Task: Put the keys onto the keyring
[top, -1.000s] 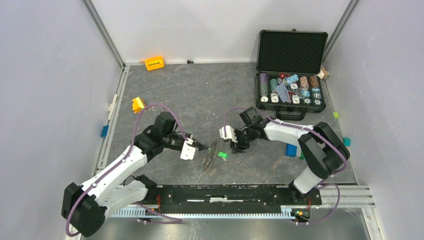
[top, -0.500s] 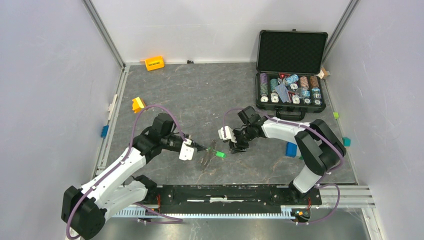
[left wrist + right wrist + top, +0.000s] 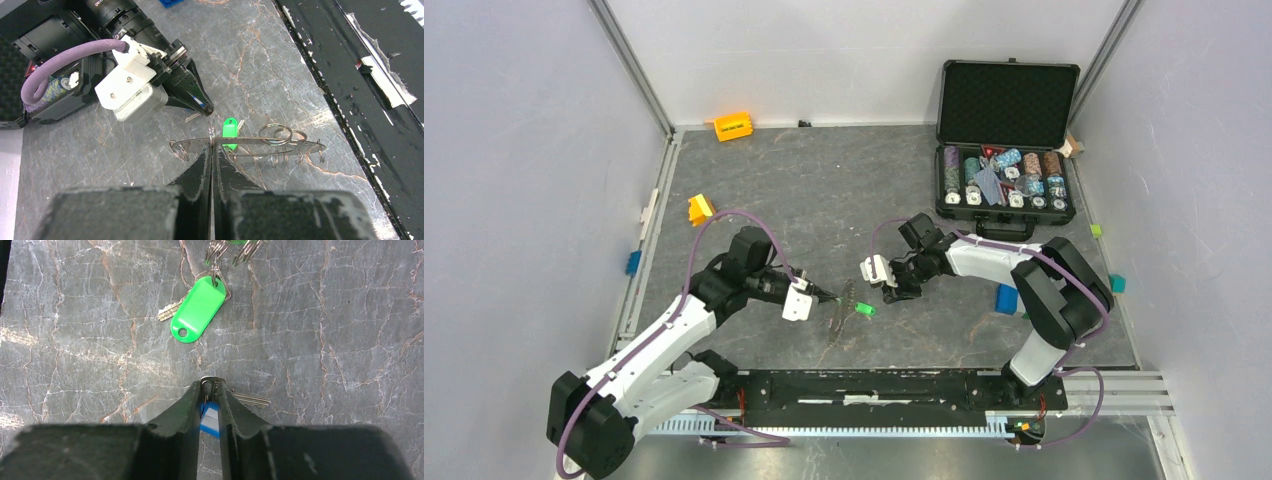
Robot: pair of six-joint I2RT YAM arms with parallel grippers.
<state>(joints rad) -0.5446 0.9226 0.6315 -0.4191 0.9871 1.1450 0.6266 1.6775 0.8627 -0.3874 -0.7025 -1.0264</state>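
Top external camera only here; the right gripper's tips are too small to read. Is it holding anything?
Observer: Yes, the right gripper is shut on the blue key, silver blade sticking out sideways.
Operator: And the left?
Observer: The left gripper is shut on the keyring, pinching it near one end.
Operator: Green key?
Observer: The green key lies flat on the table, in neither gripper.

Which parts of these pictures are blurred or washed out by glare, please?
Left wrist view: the left pincer is blurred at the bottom edge, the keyring and green key sharp, with a pale sheen on the table nearby. Right wrist view: the right pincer blurs toward the bottom edge, the green key crisp. Top view: even light, the green key tiny.
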